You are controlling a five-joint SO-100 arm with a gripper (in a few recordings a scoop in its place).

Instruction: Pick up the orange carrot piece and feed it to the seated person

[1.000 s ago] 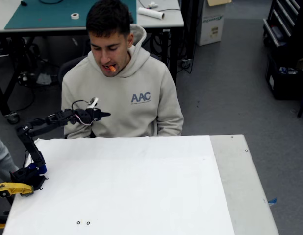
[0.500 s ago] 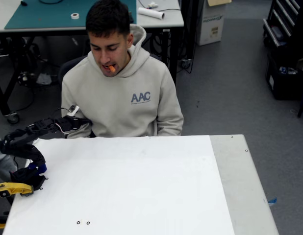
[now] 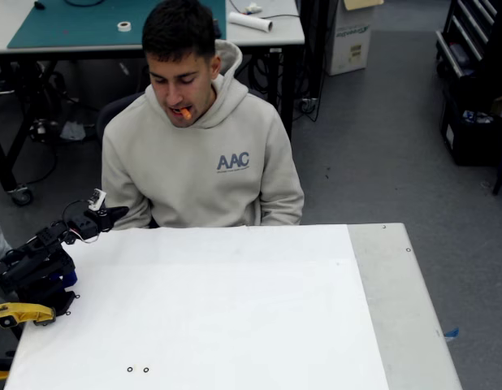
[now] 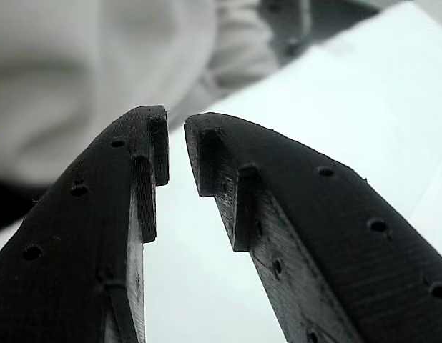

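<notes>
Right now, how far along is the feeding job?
Delivery looks done: the orange carrot piece sits in the seated person's mouth. In hand: nothing; the gripper shows a narrow gap between its tips and holds nothing. The gripper is folded low at the white table's left edge. Nothing obvious remains.

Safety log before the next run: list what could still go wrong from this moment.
The orange carrot piece sticks out of the seated person's mouth, so it could drop. The gripper is beside that person's arm at the table edge, with a narrow gap between its empty fingers; a stray swing might bump the sleeve.
</notes>
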